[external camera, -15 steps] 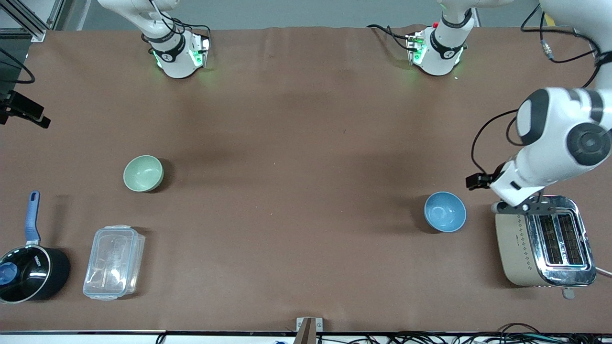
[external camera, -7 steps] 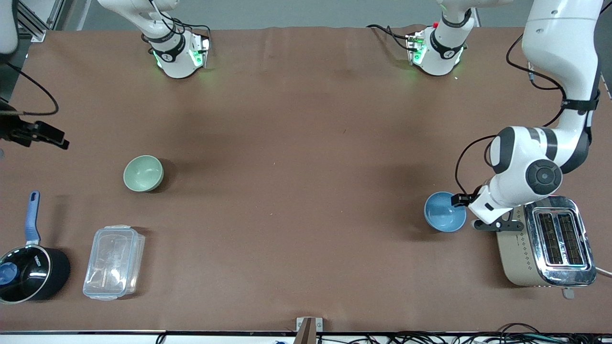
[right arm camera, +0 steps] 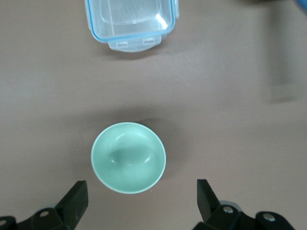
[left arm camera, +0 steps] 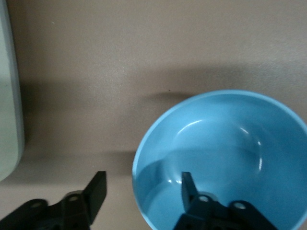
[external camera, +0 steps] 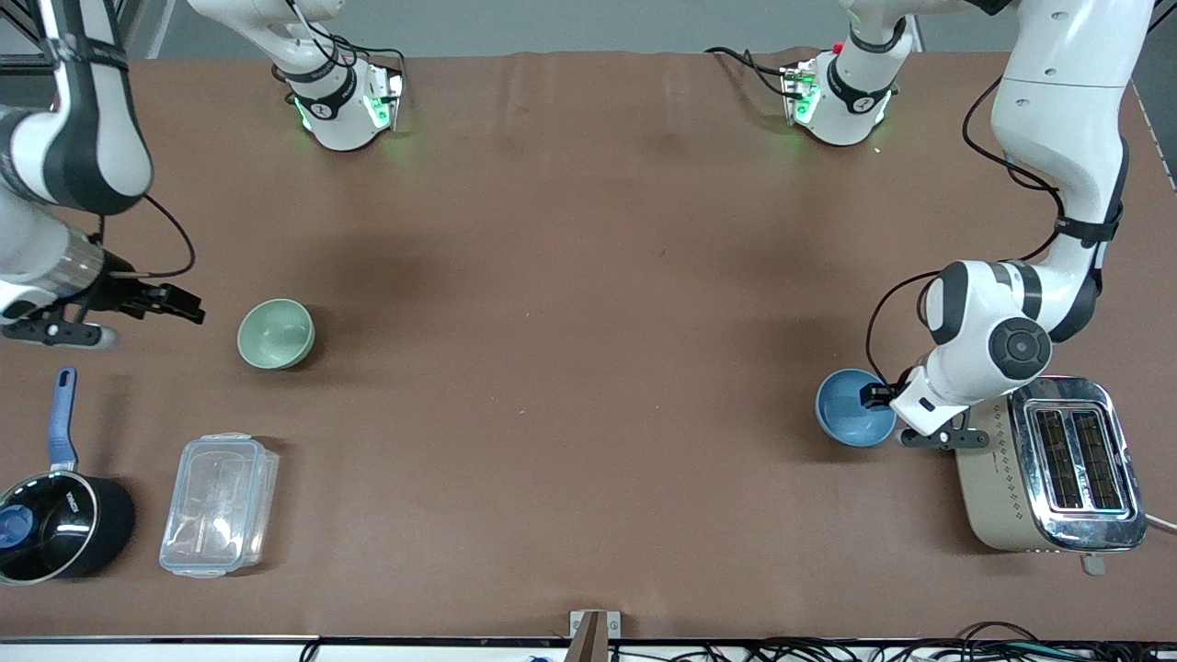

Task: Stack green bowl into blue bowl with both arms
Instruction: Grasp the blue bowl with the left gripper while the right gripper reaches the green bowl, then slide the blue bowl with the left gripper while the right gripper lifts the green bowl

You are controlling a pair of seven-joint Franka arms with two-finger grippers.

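Observation:
The green bowl [external camera: 276, 334] stands upright on the brown table toward the right arm's end. It also shows in the right wrist view [right arm camera: 128, 157]. My right gripper [external camera: 187, 308] is open and empty, well above it on the side toward the table's end. In the right wrist view, the right gripper [right arm camera: 140, 196] has the bowl ahead of its fingertips. The blue bowl [external camera: 853, 407] stands next to the toaster. My left gripper [external camera: 874, 395] is open at its rim. In the left wrist view, the left gripper [left arm camera: 142, 189] has one finger inside the blue bowl [left arm camera: 225, 153] and one outside.
A metal toaster [external camera: 1048, 469] stands right beside the blue bowl, toward the left arm's end. A clear lidded container [external camera: 219, 504] and a black saucepan [external camera: 55, 529] with a blue handle lie nearer the front camera than the green bowl.
The left gripper has come down from high above to the blue bowl's rim. The right arm has come into view and brought its gripper down toward the green bowl. Neither bowl has moved.

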